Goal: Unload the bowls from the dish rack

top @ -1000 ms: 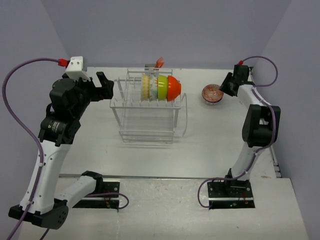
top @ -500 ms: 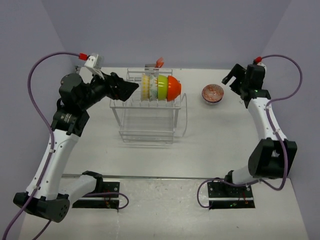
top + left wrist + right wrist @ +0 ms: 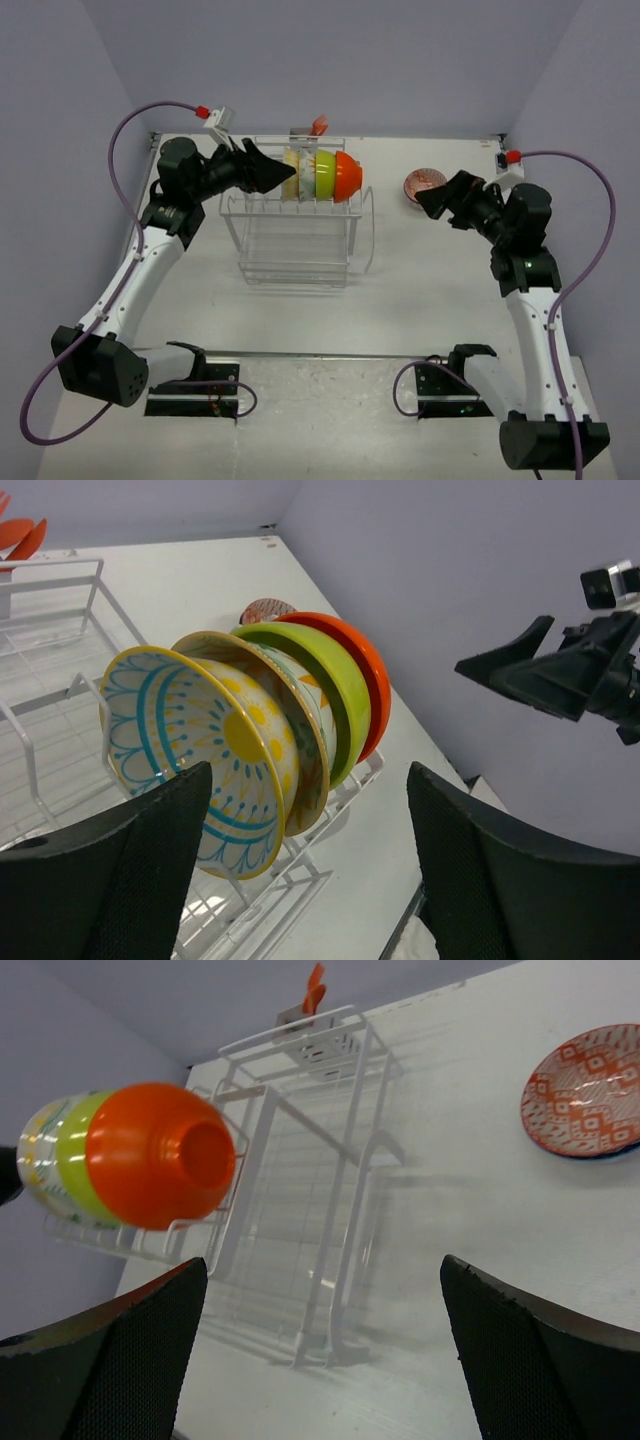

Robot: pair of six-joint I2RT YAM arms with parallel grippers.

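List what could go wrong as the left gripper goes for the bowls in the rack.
1. The blue-patterned bowl is nested against the pale floral bowl. With the open left gripper at its rim, a pull might drag both out.
2. The orange bowl sits at the end of the dish rack. A jolt could tip it onto the table.
3. A finger may snag a prong and shift the rack.
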